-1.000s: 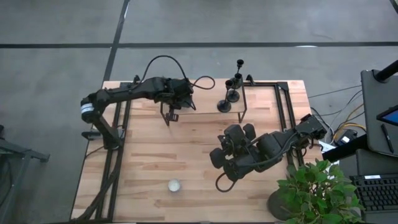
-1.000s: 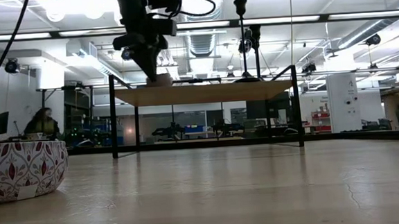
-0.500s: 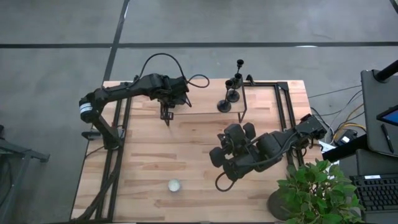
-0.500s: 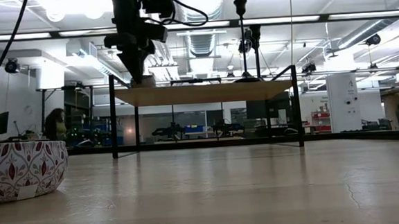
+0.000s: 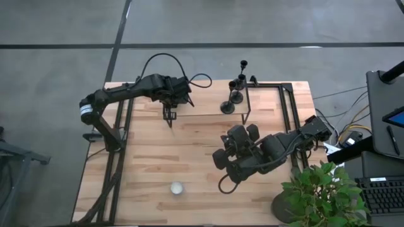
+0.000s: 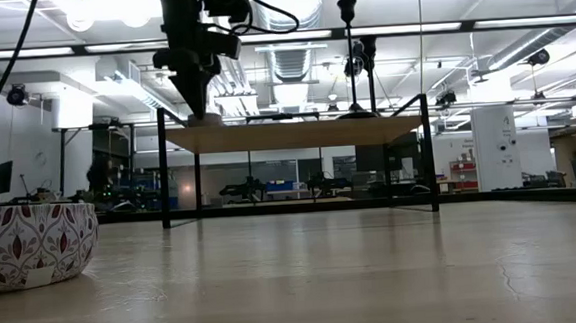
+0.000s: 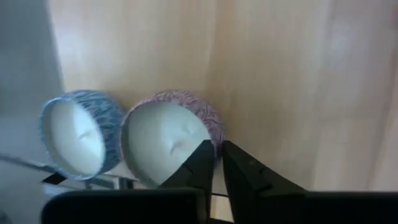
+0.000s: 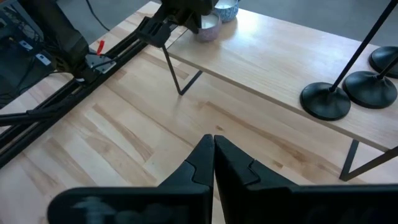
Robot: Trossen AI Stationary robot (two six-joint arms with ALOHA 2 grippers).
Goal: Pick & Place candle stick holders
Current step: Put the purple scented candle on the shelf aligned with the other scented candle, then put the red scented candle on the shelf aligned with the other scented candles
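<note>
Since a second ago your left gripper (image 5: pixel 169 115), fingers nearly shut and empty, has pulled toward upper left; next, reach the candle holders (image 5: pixel 234 94).

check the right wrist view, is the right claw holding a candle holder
No, the right claw is shut on nothing above bare table, and the holders stand apart on the shelf.

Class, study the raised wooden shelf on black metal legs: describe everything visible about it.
The raised wooden shelf is a pale plank on thin black legs, level above the table. Three black metal candlestick holders stand at one end; two small patterned-rim candles, one pink and one blue, sit at the other, under the left gripper.
</note>
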